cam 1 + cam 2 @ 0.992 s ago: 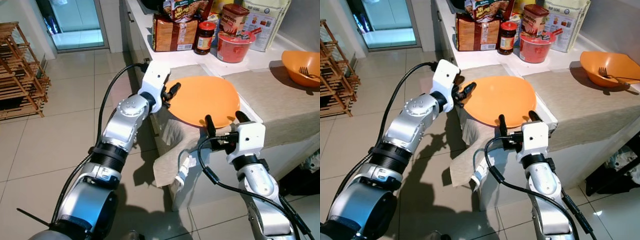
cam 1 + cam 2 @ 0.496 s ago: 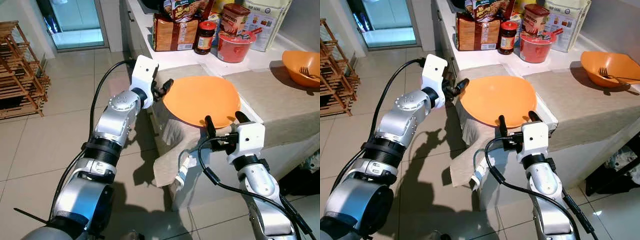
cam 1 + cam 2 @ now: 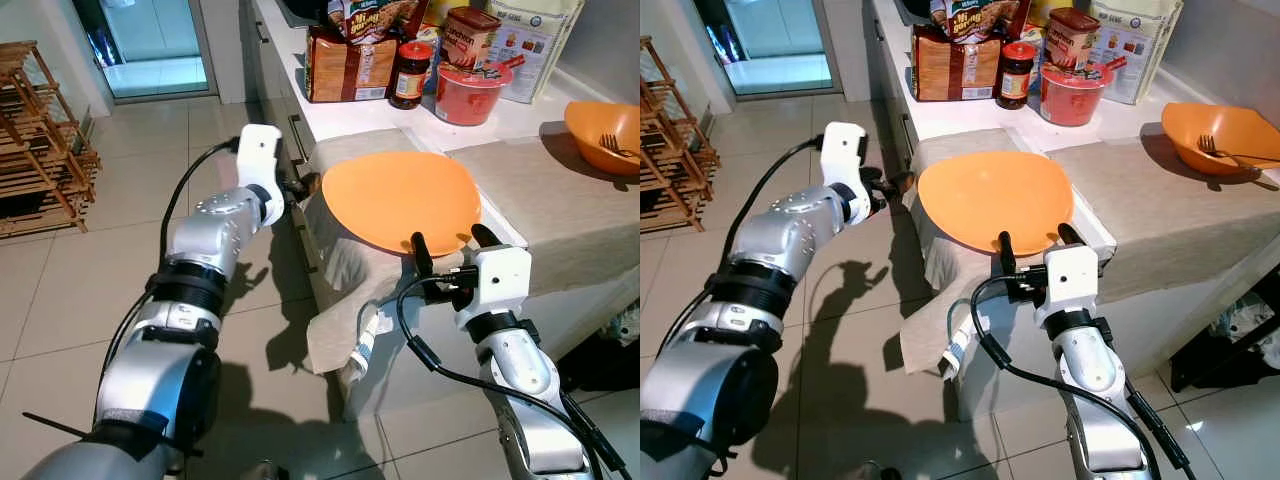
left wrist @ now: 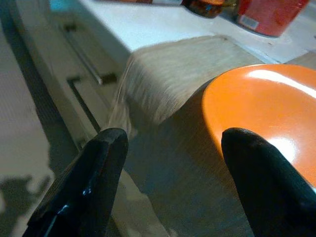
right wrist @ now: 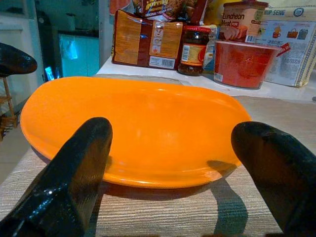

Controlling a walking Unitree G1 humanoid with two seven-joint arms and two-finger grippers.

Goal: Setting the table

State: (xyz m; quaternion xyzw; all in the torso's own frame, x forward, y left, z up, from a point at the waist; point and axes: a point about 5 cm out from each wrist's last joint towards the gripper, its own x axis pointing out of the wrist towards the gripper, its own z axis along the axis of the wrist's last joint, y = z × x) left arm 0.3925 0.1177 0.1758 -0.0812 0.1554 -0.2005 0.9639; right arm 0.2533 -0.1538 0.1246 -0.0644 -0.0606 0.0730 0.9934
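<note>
On the counter: our cloth (image 3: pixel 560 215) spreads under the plate and bowl.
Plate (image 3: pixel 402 199): at centre, overhanging the cloth's edge.
Right gripper (image 3: pixel 446 241): at 6 o'clock, spread wide, empty; we should square up before closing.
Left gripper (image 4: pixel 173 163): at 9 o'clock, spread, empty.

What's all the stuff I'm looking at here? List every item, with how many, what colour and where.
plate: 1, orange, on the beige cloth at the counter's near corner
cloth: beige, draped over the counter edge
bowl: 1, orange, far right on the cloth, holding a fork
red tub: 1, back of the counter
jar: 1, dark with red lid, beside the tub
brown packet: 1, left of the jar
wooden rack: 1, on the floor, far left
left gripper: black jaws open, off the plate's left edge
right gripper: black jaws open, at the plate's near edge
</note>
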